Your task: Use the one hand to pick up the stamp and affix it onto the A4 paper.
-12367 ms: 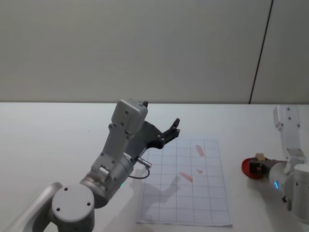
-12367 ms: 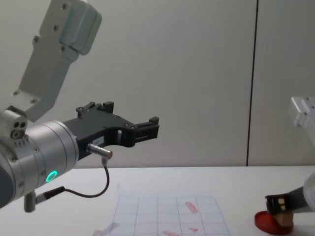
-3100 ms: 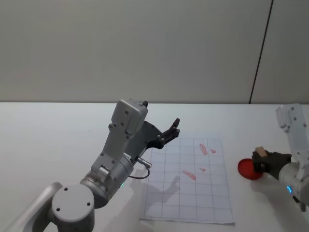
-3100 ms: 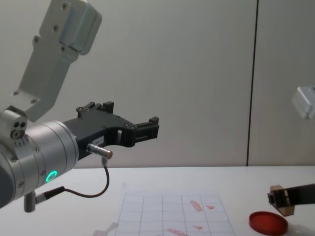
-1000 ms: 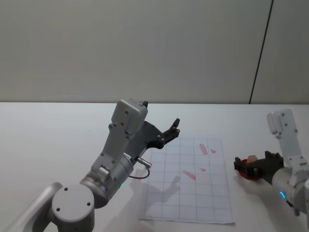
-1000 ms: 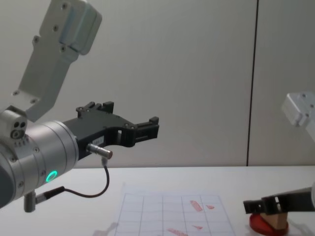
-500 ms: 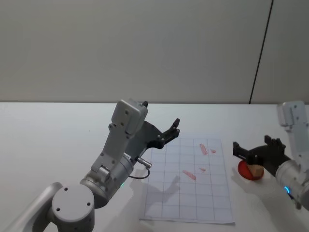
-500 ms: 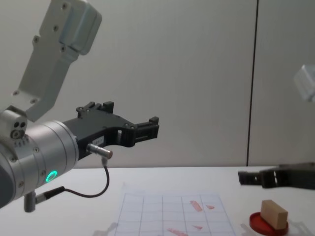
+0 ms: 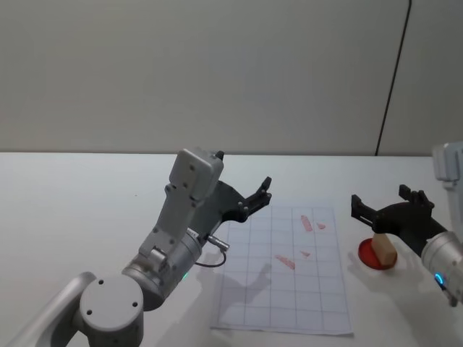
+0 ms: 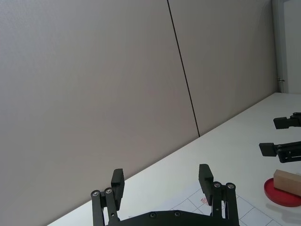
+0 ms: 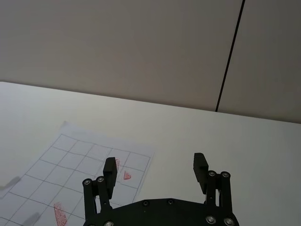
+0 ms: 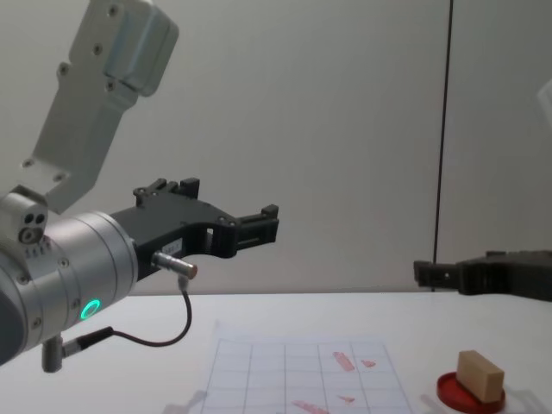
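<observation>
Right gripper (image 9: 387,208) fingers spread, empty, above stamp (image 9: 384,249) resting on red ink pad (image 9: 368,254), frame right; left gripper (image 9: 260,194) fingers apart, raised.

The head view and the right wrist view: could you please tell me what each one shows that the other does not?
Head view alone: the stamp resting on the red ink pad, the right gripper open above them, and the left gripper open, raised near the sheet's far left corner.

Right wrist view alone: the right gripper's two fingers seen from behind, spread apart with nothing between them.

Both: the A4 paper with red marks, flat on the white table.
</observation>
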You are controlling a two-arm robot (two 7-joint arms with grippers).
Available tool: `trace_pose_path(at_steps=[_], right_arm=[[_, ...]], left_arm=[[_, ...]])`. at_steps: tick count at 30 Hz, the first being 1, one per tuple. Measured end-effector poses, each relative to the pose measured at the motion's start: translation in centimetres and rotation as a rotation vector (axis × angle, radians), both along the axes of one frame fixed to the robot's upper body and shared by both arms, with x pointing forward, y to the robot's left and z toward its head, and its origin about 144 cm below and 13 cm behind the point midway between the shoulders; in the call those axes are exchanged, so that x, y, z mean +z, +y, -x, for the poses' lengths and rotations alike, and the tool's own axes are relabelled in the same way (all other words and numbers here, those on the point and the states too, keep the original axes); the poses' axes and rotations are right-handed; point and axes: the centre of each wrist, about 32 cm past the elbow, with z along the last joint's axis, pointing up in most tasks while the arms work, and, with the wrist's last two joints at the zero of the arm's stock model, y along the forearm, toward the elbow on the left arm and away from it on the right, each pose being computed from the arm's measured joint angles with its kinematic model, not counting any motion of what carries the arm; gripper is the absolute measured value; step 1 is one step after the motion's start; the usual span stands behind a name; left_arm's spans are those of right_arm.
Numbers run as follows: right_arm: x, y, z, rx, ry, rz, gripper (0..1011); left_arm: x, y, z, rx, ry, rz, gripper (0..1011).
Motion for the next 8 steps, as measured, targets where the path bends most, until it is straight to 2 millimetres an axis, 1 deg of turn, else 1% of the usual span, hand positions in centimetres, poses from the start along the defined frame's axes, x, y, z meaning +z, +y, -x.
trace_pose_path(at_steps=[8], right_arm=[[0.22, -0.11, 0.20, 0.007, -0.023, -0.012, 1001]], left_arm=[[0.00, 0.00, 0.00, 0.000, 0.000, 0.000, 1002]])
